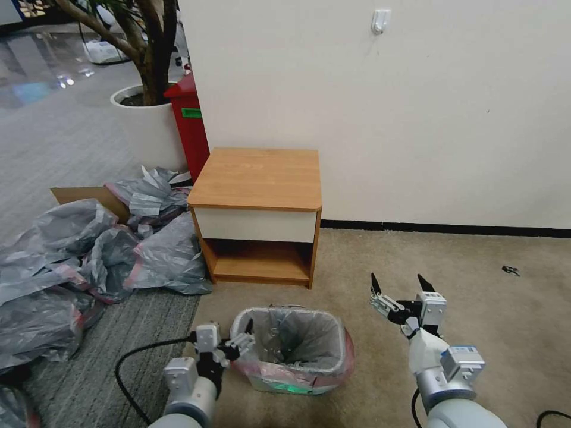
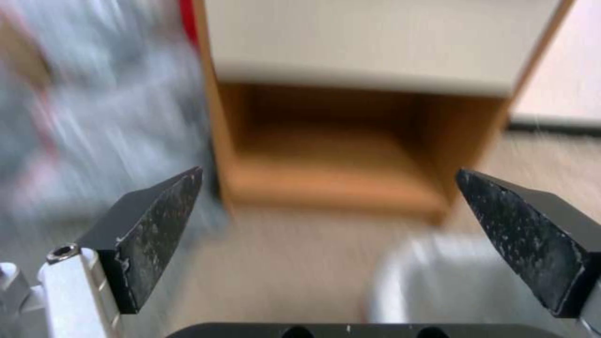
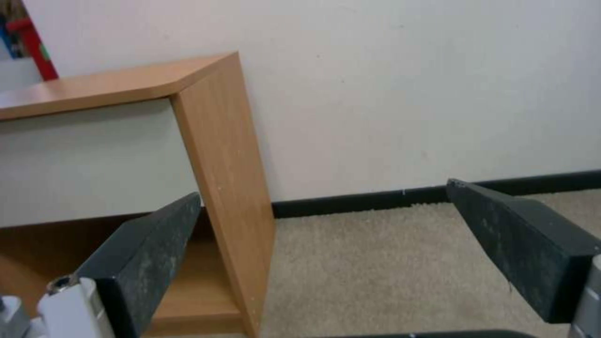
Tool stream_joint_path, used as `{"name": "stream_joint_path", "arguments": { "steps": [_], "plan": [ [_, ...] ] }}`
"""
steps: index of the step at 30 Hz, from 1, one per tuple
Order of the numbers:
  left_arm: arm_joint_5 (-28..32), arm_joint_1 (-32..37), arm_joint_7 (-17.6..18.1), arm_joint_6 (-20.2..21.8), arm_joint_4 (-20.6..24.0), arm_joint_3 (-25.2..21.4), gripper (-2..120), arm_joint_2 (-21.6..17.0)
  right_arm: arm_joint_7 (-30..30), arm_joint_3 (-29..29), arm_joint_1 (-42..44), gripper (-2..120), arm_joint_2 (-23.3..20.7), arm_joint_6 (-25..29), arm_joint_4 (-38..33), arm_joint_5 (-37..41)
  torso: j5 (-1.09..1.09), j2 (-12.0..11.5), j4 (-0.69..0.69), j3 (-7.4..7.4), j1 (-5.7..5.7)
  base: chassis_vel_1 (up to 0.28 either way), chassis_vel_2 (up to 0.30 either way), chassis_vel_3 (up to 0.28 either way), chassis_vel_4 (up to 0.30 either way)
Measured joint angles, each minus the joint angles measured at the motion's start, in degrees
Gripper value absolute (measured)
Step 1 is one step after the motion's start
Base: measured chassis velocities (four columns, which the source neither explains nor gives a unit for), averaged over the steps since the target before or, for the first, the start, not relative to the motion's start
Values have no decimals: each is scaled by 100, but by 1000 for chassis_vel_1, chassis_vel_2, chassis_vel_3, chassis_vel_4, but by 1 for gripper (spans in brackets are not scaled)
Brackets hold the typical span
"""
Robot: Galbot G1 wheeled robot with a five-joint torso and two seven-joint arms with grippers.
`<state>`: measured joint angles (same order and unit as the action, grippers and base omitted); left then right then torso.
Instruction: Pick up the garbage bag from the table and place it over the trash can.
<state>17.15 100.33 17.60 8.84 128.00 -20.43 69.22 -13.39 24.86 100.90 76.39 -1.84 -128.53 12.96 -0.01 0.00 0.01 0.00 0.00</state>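
I see the surface [image 1: 256,178] against the wall, its top bare, with a heap of grey bags [image 1: 89,261] at its left. In front stands the trash can [image 1: 285,385], mouth up, long axis across my view, the garbage bag [image 1: 297,339] lining it, pink band folded over the rim. My left hand [image 1: 241,340] hangs released at the can's left rim, my right hand [image 1: 399,284] released, well apart to the right
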Motion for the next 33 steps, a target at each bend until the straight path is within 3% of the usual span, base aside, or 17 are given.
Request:
{"name": "stream_joint_path", "arguments": {
  "steps": [2, 6, 33],
  "plan": [
    [-749, 131, -174, -742, -80, -263, 100, -28, 98, 32, 248, 100, 185, 521, 168, -99, 1, 0, 0, 0, 0, 0, 0, 0, 0],
    [-1153, 235, -242, -1164, -73, -507, 100, -27, 261, 88, 525, 100, 333, 1004, 183, -144, 0, 0, -1, 0, 0, 0, 0, 0, 0],
    [-1183, 230, -263, -990, 12, -555, 100, -24, 266, 158, 615, 100, 379, 1088, 125, -287, 1, 0, 0, 0, 0, 0, 0, 0, 0]
  ]
}}
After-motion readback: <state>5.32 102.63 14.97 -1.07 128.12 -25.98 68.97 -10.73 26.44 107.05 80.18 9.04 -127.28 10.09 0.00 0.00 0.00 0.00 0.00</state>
